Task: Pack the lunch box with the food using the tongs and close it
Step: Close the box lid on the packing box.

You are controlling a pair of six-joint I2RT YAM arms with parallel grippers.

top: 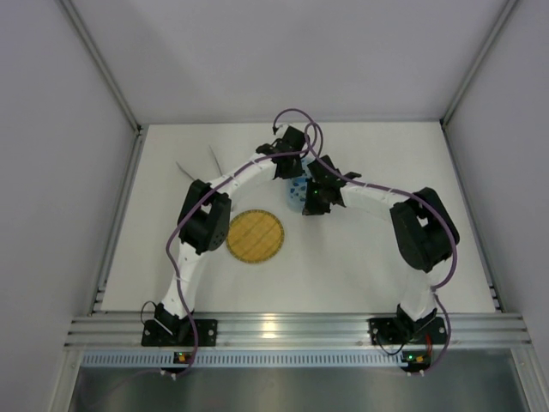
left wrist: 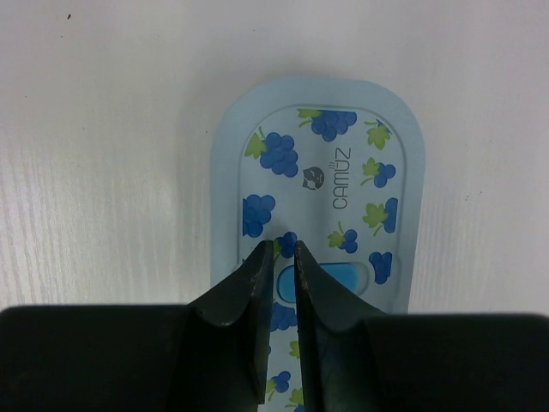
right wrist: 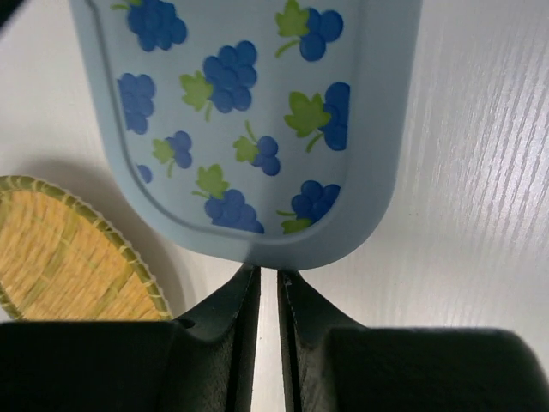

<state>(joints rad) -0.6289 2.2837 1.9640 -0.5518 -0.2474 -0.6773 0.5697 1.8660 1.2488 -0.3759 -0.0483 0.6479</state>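
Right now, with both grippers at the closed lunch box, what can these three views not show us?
Inside of the lunch box: hidden by its lid in every view.
Lid's near end, left wrist view: behind the left gripper.
Whether the right gripper touches the lid's rim: unclear, right wrist view.
Tongs, top view: too small and faint for detail.

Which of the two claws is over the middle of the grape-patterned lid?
The left gripper: its fingertips sit over the darker blue centre patch of the lid. The right gripper points at the lid's rounded end instead, beside the woven yellow plate.
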